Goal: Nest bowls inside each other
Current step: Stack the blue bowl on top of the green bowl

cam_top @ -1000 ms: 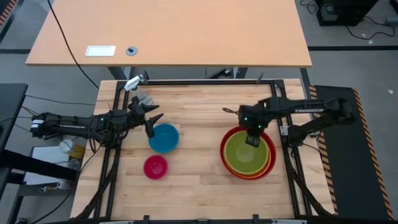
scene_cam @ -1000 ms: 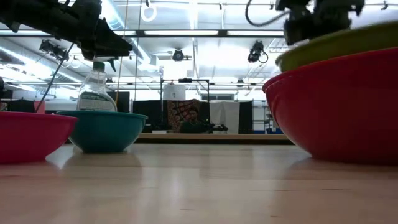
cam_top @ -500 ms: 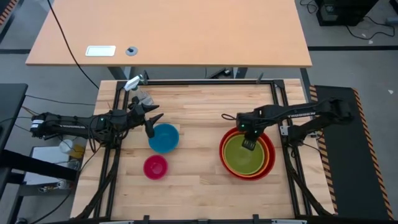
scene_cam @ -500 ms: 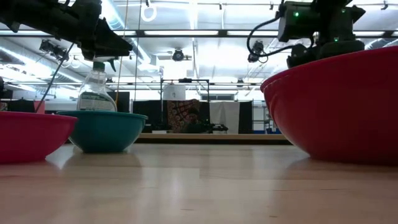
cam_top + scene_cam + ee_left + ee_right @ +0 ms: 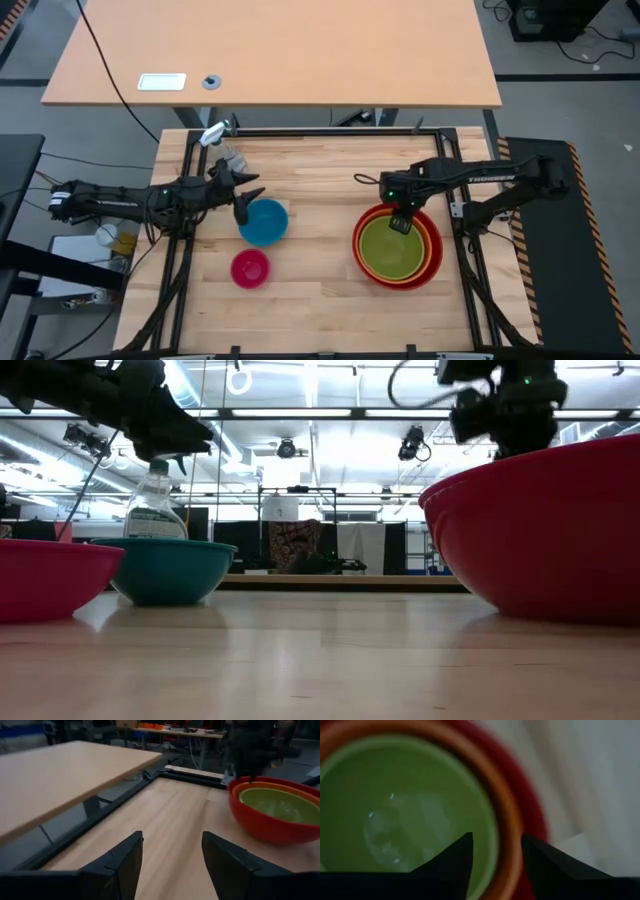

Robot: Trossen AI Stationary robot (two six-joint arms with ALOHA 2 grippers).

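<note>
At the table's right, the red bowl holds the orange bowl, and the olive green bowl sits inside that. My right gripper points down, open, just above the green bowl's far rim, touching nothing. In the low view only the red bowl of that stack shows. At the left, the blue bowl and the pink bowl rest on their bases on the table. My left gripper hovers open by the blue bowl's far-left rim.
A clear spray bottle stands at the far left corner, behind the blue bowl. Black frame rails run along the table's edges. Bare wood lies between the blue bowl and the red stack. A second tabletop stands beyond.
The green bowl, a second ago tilted with its rim above the red bowl's, has sunk level into the orange bowl. My right gripper dipped with it toward the near edge, let go, and has risen back toward the far rim.
</note>
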